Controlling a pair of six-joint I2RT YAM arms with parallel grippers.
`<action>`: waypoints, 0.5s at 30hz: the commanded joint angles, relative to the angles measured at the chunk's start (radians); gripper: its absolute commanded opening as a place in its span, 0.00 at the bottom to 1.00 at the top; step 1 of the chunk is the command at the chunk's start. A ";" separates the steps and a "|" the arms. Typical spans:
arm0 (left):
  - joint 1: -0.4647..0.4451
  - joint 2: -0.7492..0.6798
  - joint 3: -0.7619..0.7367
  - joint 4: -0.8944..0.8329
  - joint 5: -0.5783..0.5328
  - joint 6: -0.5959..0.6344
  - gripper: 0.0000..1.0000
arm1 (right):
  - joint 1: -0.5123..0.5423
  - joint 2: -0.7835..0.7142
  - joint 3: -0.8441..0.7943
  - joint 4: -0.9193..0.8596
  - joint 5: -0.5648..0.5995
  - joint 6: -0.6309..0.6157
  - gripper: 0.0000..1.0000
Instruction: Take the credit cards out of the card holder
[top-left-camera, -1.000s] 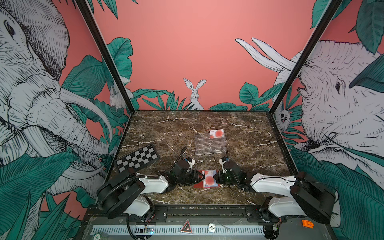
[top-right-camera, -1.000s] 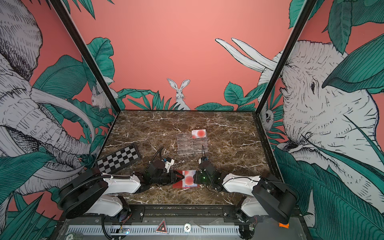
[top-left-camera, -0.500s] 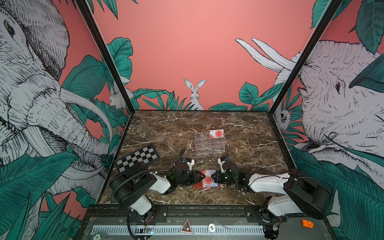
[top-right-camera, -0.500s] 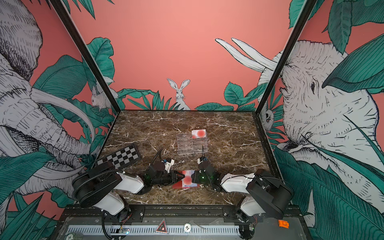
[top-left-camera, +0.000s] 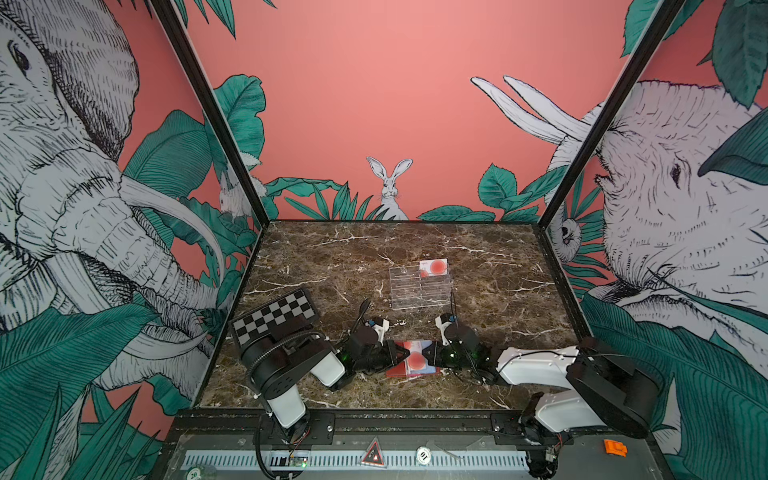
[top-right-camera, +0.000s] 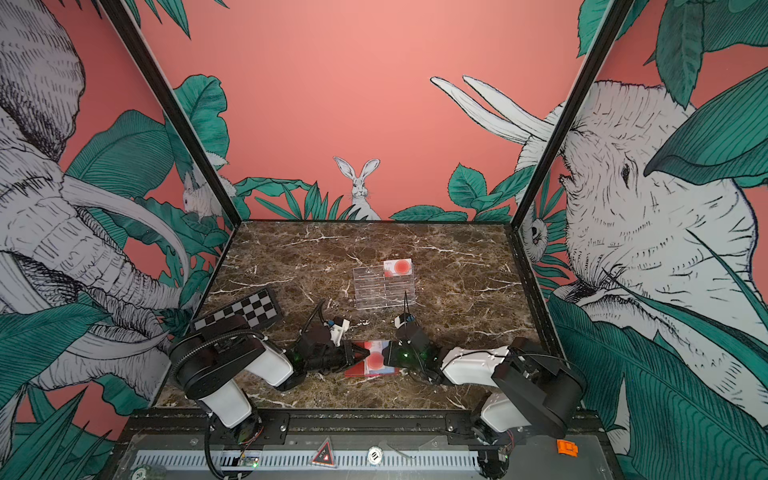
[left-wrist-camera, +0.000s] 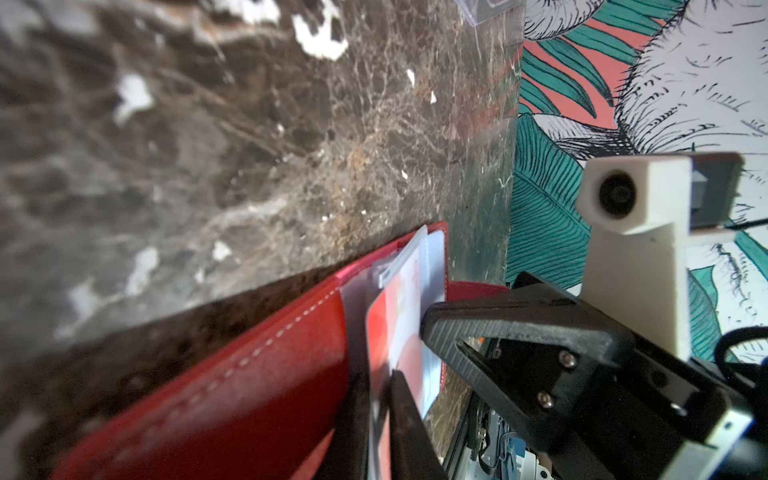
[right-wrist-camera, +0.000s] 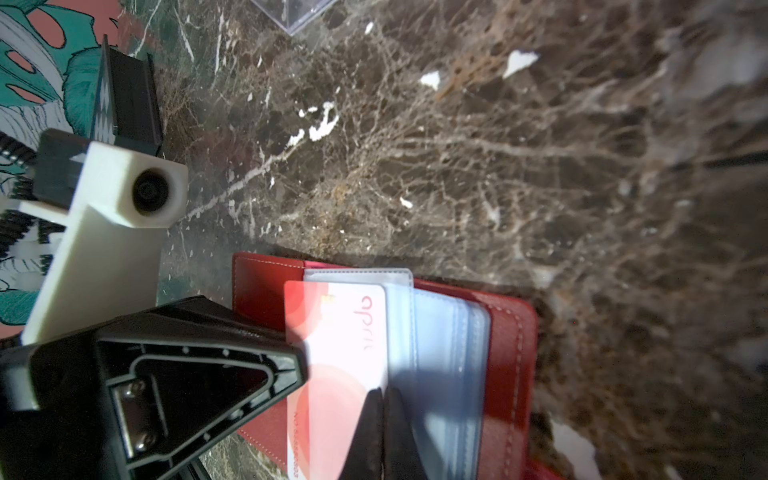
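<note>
the card holder (right-wrist-camera: 511, 353) is laid open at the front middle of the worktop (top-left-camera: 353, 257). the left fingers (left-wrist-camera: 405, 419) are closed thin on the white card (right-wrist-camera: 340, 332); the right fingers (right-wrist-camera: 363, 436) are pinched shut at the clear sleeves (right-wrist-camera: 440, 353). the card is judged light, stiff, slick: best gripped flat by its free edge.

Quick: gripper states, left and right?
Left gripper: shut on the white card, it seems.
Right gripper: shut, pinching a clear sleeve of the card holder.
</note>
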 joint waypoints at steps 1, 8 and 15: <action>-0.004 0.028 0.000 0.036 0.001 -0.017 0.05 | 0.010 0.024 -0.018 -0.025 0.001 0.004 0.01; 0.001 0.014 -0.033 0.003 -0.013 -0.022 0.00 | 0.010 0.013 -0.021 -0.051 0.021 0.003 0.01; 0.035 -0.086 -0.065 -0.085 -0.002 -0.015 0.00 | 0.009 -0.002 -0.021 -0.123 0.057 0.016 0.01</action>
